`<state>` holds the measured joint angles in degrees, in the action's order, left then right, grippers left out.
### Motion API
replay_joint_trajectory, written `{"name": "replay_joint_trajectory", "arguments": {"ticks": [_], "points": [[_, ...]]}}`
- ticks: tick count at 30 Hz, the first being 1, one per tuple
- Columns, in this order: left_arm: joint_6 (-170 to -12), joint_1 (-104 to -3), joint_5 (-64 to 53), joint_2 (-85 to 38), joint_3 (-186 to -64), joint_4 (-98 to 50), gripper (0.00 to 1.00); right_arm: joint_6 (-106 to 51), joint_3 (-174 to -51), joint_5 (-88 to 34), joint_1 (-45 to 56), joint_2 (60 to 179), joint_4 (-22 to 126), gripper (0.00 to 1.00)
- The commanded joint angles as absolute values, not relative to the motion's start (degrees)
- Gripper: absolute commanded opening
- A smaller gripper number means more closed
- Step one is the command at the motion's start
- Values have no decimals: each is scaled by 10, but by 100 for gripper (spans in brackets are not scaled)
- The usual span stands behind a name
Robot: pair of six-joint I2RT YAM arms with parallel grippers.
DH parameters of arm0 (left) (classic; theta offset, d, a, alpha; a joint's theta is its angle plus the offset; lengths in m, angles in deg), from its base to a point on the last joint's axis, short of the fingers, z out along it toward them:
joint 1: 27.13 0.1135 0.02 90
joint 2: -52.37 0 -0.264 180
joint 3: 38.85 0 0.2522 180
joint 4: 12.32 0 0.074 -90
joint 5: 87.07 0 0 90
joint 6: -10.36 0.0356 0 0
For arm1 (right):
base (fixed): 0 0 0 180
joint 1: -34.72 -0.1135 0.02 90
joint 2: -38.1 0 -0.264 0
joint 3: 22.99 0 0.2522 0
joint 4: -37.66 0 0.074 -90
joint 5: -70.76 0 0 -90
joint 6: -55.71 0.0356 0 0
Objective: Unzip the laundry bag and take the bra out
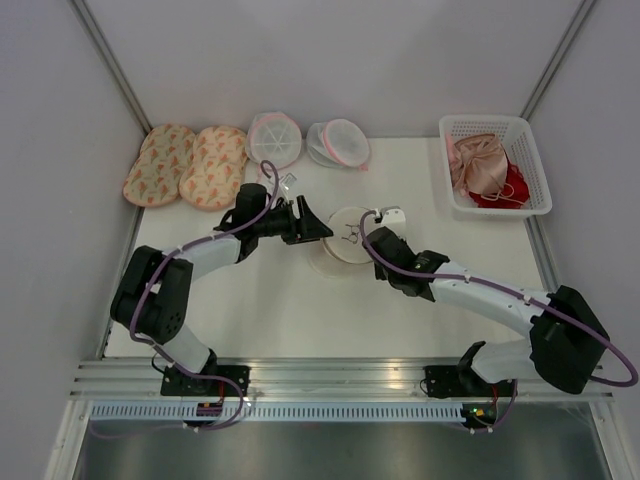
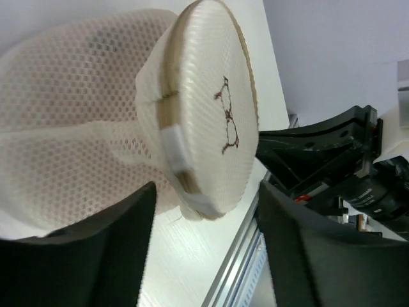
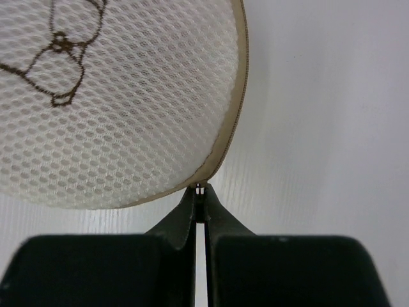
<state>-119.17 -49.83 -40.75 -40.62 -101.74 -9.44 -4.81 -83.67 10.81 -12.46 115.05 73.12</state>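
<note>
The laundry bag, a round cream mesh clamshell with tan edging and a small dark mark, lies mid-table. In the left wrist view its marked face stands tilted up above a second mesh layer. My right gripper is shut on the zipper pull at the bag's tan rim. My left gripper is open at the bag's left edge, its fingers either side of the bag's lower edge without touching it. No bra shows in the bag.
A white basket at the back right holds shiny pinkish fabric and a red garment. Two peach floral oval bags and two round white pink-trimmed mesh bags lie along the back. Walls close both sides.
</note>
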Motion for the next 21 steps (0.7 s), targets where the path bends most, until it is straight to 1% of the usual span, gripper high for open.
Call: {"name": "replay_joint_trajectory", "arguments": {"ticks": [1, 2, 3, 5, 6, 8, 9, 11, 12, 13, 15, 16, 18, 21], "points": [[-1195, -482, -382, -403, -1021, -59, 80, -66, -830, 79, -116, 1118, 725, 0], [-1199, -481, -361, -401, -1024, -74, 99, -66, -829, 67, -116, 1115, 716, 0], [-1199, -482, -301, -390, -1031, -97, 100, -66, -829, 58, -116, 1112, 713, 0], [-1199, -482, -232, -361, -1026, -160, 100, -63, -830, 41, -117, 1109, 707, 0], [-1205, -482, -167, -320, -1007, -172, 100, -64, -829, 34, -117, 1107, 702, 0], [-1219, -481, -124, -272, -978, -189, 100, -67, -827, 5, -117, 1106, 689, 0], [-1250, -482, -115, -242, -944, -187, 100, -69, -827, -10, -117, 1108, 683, 1], [-1297, -487, -135, -170, -913, -179, 100, -80, -821, -52, -117, 1109, 644, 0], [-1314, -488, -143, -151, -888, -178, 100, -83, -818, -125, -117, 1109, 624, 0], [-1331, -491, -151, -123, -876, -176, 100, -84, -811, -170, -116, 1110, 601, 1], [-1375, -493, -182, -106, -842, -150, 100, -71, -807, -305, -117, 1124, 528, 0], [-1391, -495, -193, -99, -829, -132, 100, -63, -801, -344, -117, 1131, 472, 0], [-1436, -498, -230, -106, -802, -74, 100, -41, -799, -388, -117, 1150, 439, 0], [-1458, -513, -252, -144, -797, -35, 100, -41, -808, -390, -123, 1168, 431, 0]]}}
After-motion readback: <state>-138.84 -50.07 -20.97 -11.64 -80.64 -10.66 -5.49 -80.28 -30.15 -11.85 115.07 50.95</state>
